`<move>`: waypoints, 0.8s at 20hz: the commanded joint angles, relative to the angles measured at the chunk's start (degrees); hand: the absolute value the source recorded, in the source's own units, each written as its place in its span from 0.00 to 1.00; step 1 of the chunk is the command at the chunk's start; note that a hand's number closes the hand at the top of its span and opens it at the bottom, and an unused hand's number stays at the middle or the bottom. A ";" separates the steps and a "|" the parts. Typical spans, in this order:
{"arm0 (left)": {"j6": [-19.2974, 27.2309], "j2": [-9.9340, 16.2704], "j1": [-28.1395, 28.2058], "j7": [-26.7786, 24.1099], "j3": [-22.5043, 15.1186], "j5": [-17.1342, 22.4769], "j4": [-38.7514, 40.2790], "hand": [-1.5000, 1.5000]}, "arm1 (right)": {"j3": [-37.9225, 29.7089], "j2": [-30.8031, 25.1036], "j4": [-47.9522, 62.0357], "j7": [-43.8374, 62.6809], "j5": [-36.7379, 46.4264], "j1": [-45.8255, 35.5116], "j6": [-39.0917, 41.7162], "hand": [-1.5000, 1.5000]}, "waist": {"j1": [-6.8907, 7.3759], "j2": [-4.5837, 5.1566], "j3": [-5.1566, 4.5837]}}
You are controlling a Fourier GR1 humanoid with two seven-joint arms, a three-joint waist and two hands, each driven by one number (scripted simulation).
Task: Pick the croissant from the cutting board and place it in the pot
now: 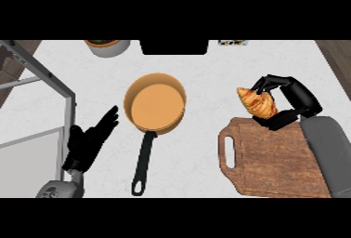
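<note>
My right hand (296,100) is curled round a golden-brown croissant (257,102) and holds it in the air just beyond the far edge of the wooden cutting board (274,162). The orange pot (155,101), with its long black handle (142,165) pointing toward me, sits at the counter's middle, well to the left of the croissant. At the lower left my left hand (89,139) rests open, fingers up, beside the pot's handle.
A grey metal frame (48,76) runs along the left side. At the far edge stand a white bowl (108,47) with something dark in it, a black object (174,47) and a small item (233,42).
</note>
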 commanded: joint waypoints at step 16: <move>-1.76 -0.47 1.95 -1.66 0.29 -1.23 0.49 0.50 | 11.30 9.72 -31.09 42.96 7.48 -13.24 -0.06 1.00 | 0.88 0.19 0.01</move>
